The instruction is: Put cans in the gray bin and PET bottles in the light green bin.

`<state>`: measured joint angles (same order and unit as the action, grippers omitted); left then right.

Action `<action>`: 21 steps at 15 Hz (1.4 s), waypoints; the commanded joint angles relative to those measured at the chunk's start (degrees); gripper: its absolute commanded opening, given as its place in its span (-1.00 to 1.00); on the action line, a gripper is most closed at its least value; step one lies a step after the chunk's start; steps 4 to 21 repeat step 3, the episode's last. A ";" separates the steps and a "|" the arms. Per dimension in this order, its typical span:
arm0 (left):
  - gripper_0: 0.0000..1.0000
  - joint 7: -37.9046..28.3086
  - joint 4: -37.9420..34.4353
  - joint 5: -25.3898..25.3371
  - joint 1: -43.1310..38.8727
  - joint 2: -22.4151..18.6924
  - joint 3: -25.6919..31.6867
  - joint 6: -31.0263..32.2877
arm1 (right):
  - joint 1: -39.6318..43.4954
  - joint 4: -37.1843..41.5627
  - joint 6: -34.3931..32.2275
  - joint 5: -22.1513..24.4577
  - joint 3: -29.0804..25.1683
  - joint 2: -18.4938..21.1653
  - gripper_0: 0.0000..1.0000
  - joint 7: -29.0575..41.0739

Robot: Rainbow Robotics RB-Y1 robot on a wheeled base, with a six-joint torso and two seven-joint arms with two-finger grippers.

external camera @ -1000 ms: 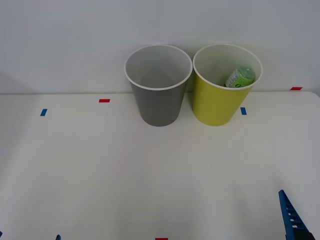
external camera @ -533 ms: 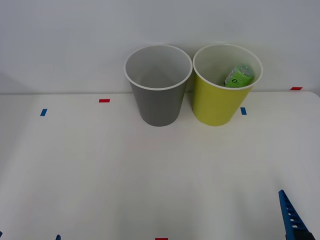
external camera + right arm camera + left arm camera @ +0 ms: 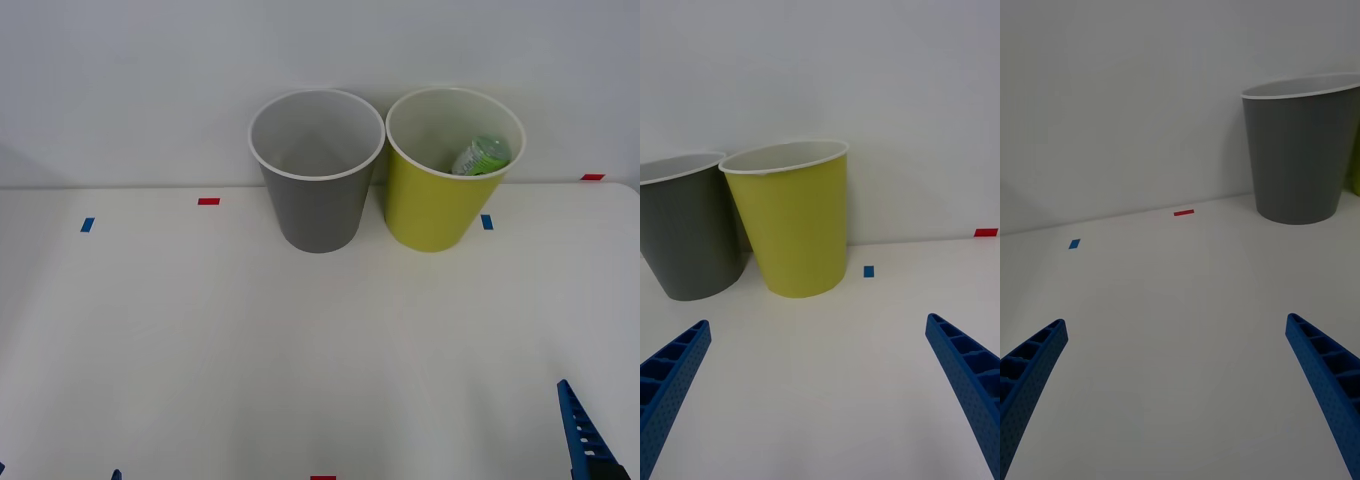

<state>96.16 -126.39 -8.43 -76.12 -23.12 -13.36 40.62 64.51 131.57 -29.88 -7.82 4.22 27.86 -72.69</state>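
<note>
The right gripper (image 3: pixel 817 390), jaws wide and holding nothing, faces the light green bin (image 3: pixel 794 217); the left gripper (image 3: pixel 1177 390), jaws equally wide, faces the gray bin (image 3: pixel 1300 150).

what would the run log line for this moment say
bottle: inside light green bin | gray bin: beside it | left gripper: open, high over table | right gripper: open, facing bins

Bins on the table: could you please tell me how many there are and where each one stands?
2. The gray bin stands at the table's far edge on the robot's left; the light green bin stands right beside it on the robot's right, with a PET bottle inside.
</note>
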 commanded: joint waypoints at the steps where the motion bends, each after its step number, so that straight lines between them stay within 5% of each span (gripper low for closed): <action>1: 1.00 0.00 0.01 -0.01 0.00 0.00 0.00 -0.01 | 0.00 0.00 0.00 0.00 0.00 0.00 1.00 0.00; 21: 1.00 0.00 0.01 -0.01 0.00 0.00 0.00 -0.01 | 0.00 0.00 0.00 0.00 0.00 0.00 1.00 0.00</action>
